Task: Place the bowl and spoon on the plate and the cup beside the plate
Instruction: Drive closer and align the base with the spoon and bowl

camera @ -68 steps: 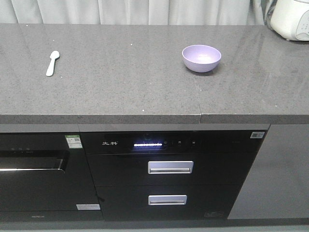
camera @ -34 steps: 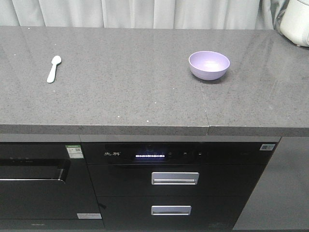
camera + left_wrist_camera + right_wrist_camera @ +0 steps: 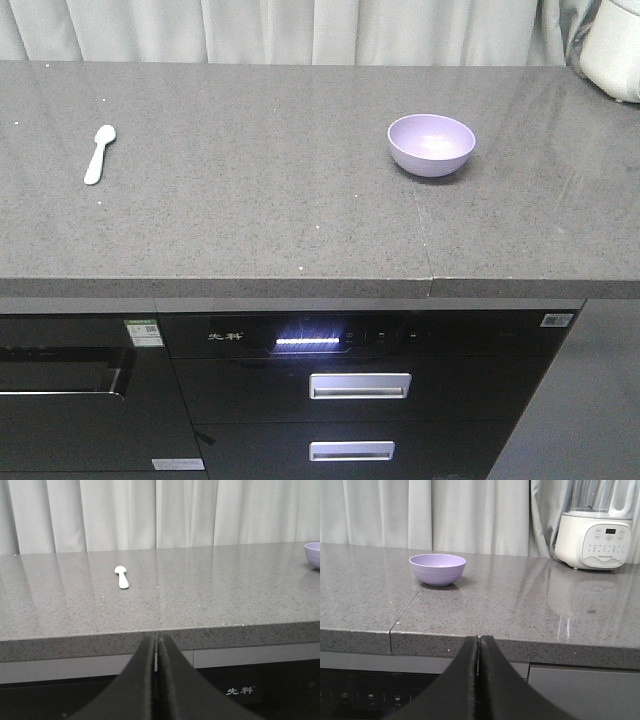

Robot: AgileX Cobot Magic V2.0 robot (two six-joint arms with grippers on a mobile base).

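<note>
On the grey counter (image 3: 260, 210): bowl and spoon well apart, nothing picked up yet

The purple bowl (image 3: 431, 145) sits toward the right and the pale spoon (image 3: 99, 153) lies far off to the left. No plate or cup shows in any view, so the arranging looks not yet begun and the step in hand seems to be the approach. The left gripper (image 3: 156, 640) hangs low before the counter edge, roughly in line with the spoon, jaws pressed together and empty. The right gripper (image 3: 479, 640) is likewise closed on nothing, with the bowl ahead to its left and a white appliance (image 3: 594, 540) at the back right. Next, I judge, an arm must rise over the edge, spread its jaws and reach in
</note>
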